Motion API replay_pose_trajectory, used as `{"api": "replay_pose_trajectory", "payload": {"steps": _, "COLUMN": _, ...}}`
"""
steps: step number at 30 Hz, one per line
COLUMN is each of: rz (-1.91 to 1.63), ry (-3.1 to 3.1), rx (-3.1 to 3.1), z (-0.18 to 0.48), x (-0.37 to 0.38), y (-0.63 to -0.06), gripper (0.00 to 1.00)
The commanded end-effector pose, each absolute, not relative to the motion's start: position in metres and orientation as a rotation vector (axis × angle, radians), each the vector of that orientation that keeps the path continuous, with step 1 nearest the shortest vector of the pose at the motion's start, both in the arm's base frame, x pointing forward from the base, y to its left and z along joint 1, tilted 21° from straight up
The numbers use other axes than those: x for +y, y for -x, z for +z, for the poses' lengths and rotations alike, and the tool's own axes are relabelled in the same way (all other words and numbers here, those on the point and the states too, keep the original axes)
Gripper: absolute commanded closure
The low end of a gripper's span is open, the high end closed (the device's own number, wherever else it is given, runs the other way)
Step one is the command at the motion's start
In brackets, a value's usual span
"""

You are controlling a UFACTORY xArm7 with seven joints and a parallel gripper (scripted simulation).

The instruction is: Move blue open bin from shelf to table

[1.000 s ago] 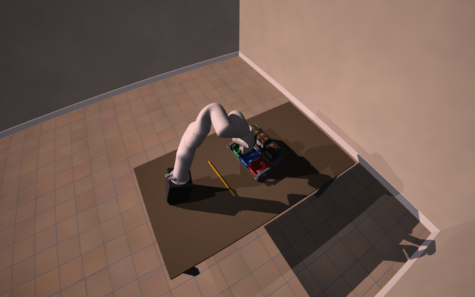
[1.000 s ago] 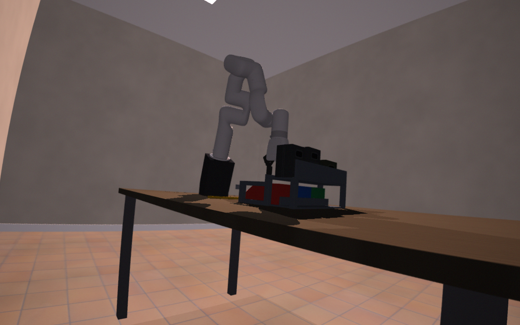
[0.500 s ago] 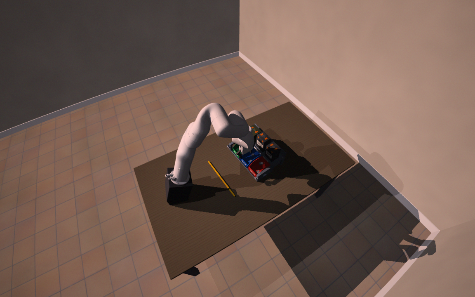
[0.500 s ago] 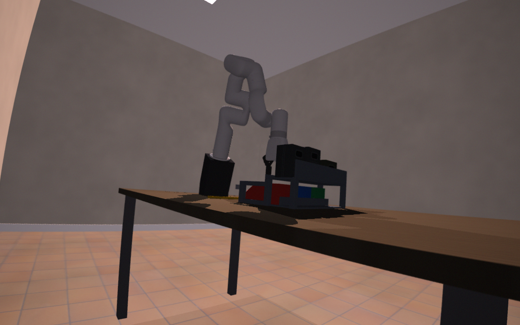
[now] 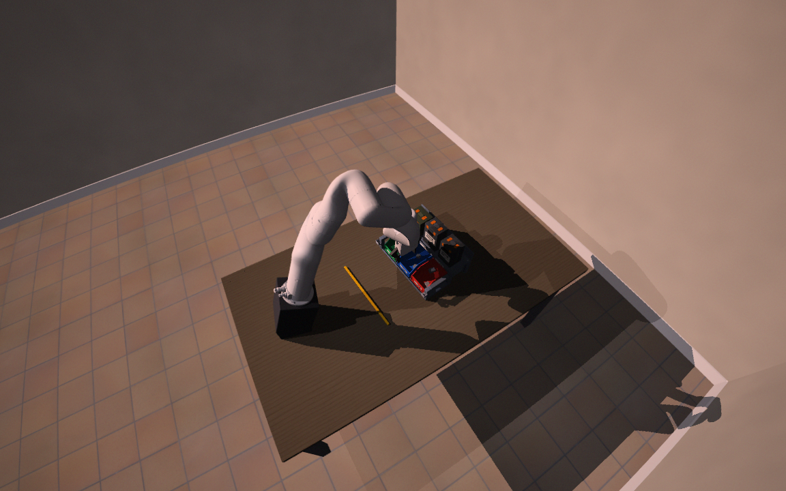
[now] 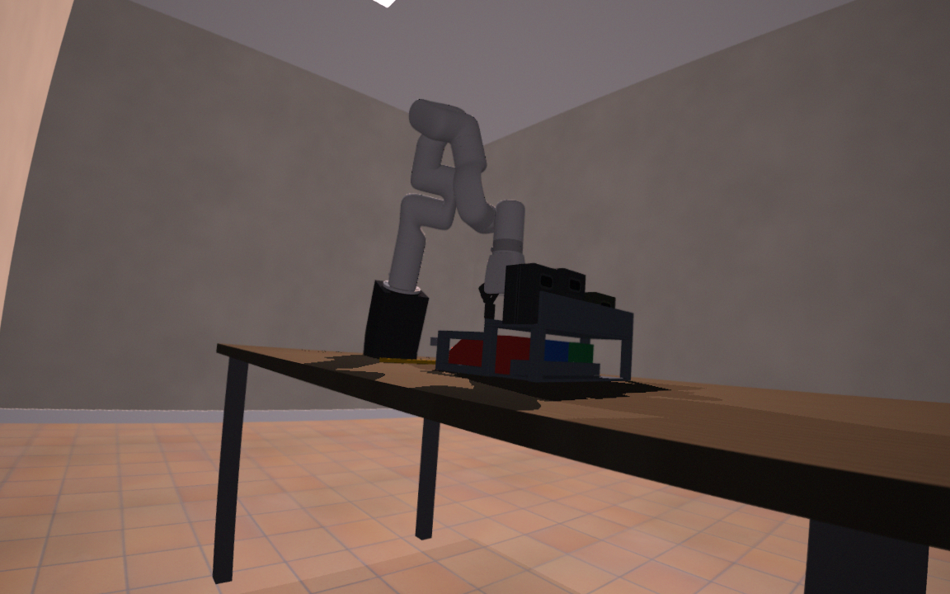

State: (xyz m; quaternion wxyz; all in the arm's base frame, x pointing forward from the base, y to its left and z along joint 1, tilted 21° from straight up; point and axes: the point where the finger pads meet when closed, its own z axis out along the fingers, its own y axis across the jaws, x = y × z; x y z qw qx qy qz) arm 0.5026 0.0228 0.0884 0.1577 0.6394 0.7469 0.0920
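Note:
The blue open bin sits in the middle of the lower level of a dark shelf rack, between a green bin and a red bin. In the side view the blue bin shows under the rack's upper tier. My gripper points down over the blue and green bins, open and empty; the wrist hides most of the fingers. In the side view the gripper stands just behind the rack's upper boxes, above the bins.
Three dark boxes with orange marks stand on the rack's upper tier. A thin yellow bar lies on the table between the rack and my black base. The wall runs close behind the table.

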Motion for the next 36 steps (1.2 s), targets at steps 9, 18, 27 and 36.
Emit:
{"api": "replay_pose_trajectory", "payload": {"steps": 9, "rz": 0.266, "ry": -1.827, "rx": 2.135, "z": 0.089, "x": 0.023, "y": -0.501, "gripper": 0.00}}
{"api": "replay_pose_trajectory", "payload": {"steps": 18, "rz": 0.266, "ry": -1.827, "rx": 2.135, "z": 0.089, "x": 0.023, "y": -0.501, "gripper": 0.00}}
{"api": "replay_pose_trajectory", "payload": {"steps": 27, "rz": 0.266, "ry": -1.827, "rx": 2.135, "z": 0.089, "x": 0.023, "y": -0.501, "gripper": 0.00}}
{"api": "replay_pose_trajectory", "payload": {"steps": 36, "rz": 0.266, "ry": -1.827, "rx": 2.135, "z": 0.066, "x": 0.021, "y": -0.509, "gripper": 0.00}}
